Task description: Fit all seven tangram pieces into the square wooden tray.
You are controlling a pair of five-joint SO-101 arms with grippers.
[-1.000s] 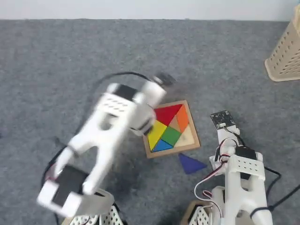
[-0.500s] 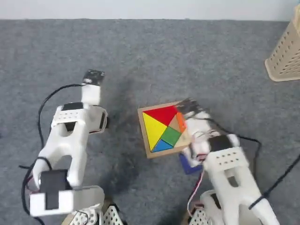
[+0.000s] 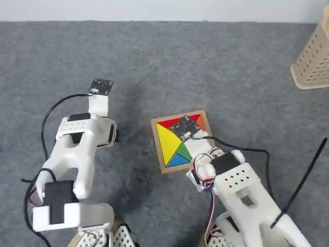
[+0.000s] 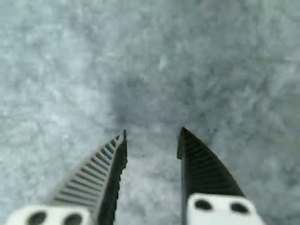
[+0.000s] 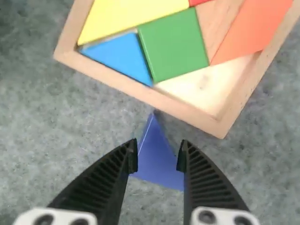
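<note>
Right gripper (image 5: 158, 144) hangs with jaws parted either side of the dark blue triangle (image 5: 157, 164), lying on the carpet (image 5: 47, 117) just beside the wooden tray (image 5: 206, 121); close squarely on its edges, lift clear, then turn it toward the bare slot (image 5: 199, 86)

I have wide room over the carpet (image 3: 180, 62) far of the tray (image 3: 156, 141) and all down the left, where my left gripper (image 4: 152, 136) hangs with fingers apart above bare pile. My right arm (image 3: 241, 180) lies across the tray's near right corner and blocks that side. The blue triangle (image 5: 157, 157) sits just beside the near rim, between my right gripper's (image 5: 158, 144) spread fingers. One bare gap (image 5: 197, 86) in the tray is free. A slotted stand (image 3: 313, 56) crowds the far right edge.
</note>
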